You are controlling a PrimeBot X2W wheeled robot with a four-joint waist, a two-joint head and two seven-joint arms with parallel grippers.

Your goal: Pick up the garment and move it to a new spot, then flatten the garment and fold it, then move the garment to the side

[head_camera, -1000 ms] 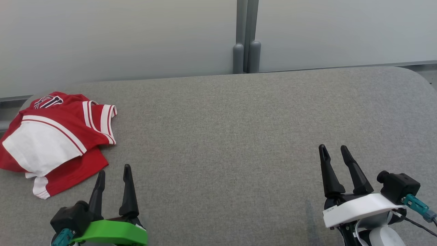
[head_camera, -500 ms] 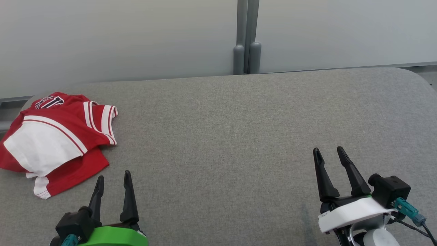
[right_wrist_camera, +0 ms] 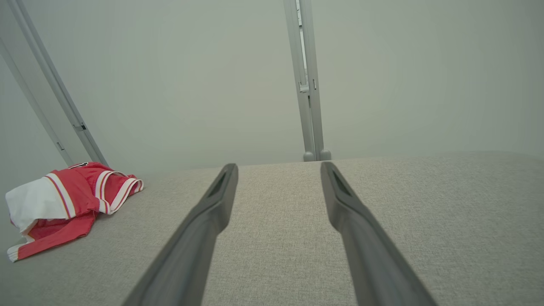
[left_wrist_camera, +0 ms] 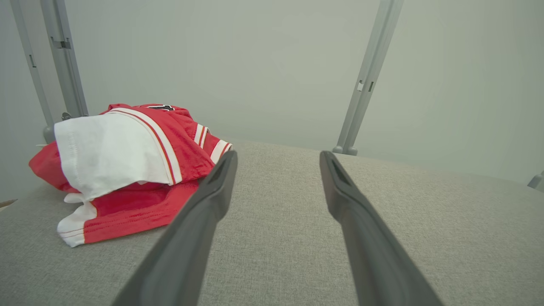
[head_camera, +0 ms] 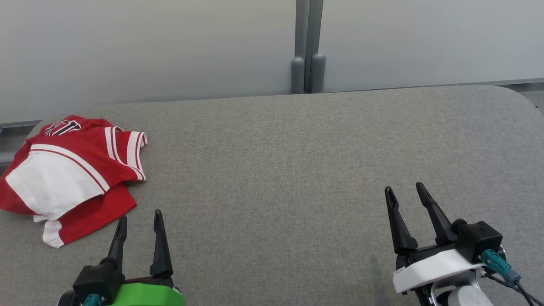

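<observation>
The garment is a red and white jersey, folded into a loose bundle at the far left of the grey table. In the left wrist view the garment lies just left of the fingers. From the right wrist view the garment is far off to the left. My left gripper hovers open near the table's front, just right of the garment's lower edge, holding nothing. At the lower right my right gripper is open and empty too, far from the garment.
A pale frosted wall with a grey post runs behind the table. The table's far right corner is rounded. Bare grey fabric stretches between the two grippers.
Both grippers have drawn back toward the table's front edge, the right one also sliding a little left. The garment lies as before. Both stay open.
</observation>
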